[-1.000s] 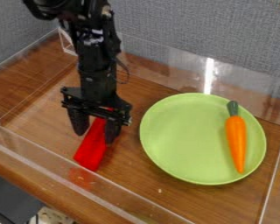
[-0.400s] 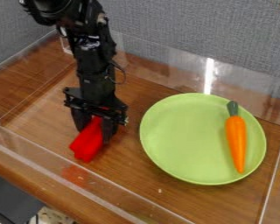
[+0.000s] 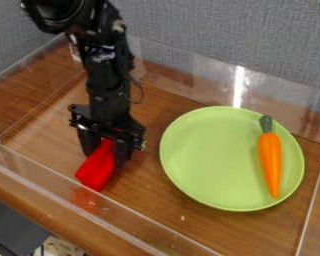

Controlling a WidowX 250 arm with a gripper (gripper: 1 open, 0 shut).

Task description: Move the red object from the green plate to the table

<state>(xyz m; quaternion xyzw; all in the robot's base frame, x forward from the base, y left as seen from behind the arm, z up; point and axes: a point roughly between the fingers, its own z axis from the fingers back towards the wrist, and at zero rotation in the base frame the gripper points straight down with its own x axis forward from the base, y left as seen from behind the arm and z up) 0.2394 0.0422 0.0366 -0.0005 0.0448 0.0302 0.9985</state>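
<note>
While the hand [image 3: 107, 146] points straight down over the red object [image 3: 100, 165], its fingers straddle the block's upper end and look closed on it. The grasp reads as held, though contact at the pads is partly hidden by the fingers themselves. The block sits left of the green plate [image 3: 210, 175], off it entirely, its lower end at or just above the bench [image 3: 43, 105] (can't tell if it's touching down).

Handling guess: rigid bar, light, smooth painted faces, so slightly slippery but not fragile. Gripped near one end it will want to pivot and hang; a hold across the narrow width near the middle would be steadier. Flat sides suit a parallel pinch.

Containers: the plate now holds only the carrot [image 3: 270, 160], lying lengthwise on the right half, green top toward the back. Rest of the plate is bare. Clear walls ring the bench, with the front wall near the block.

Task judgement: block is already clear of the plate; what's left is setting it flat and letting go.
</note>
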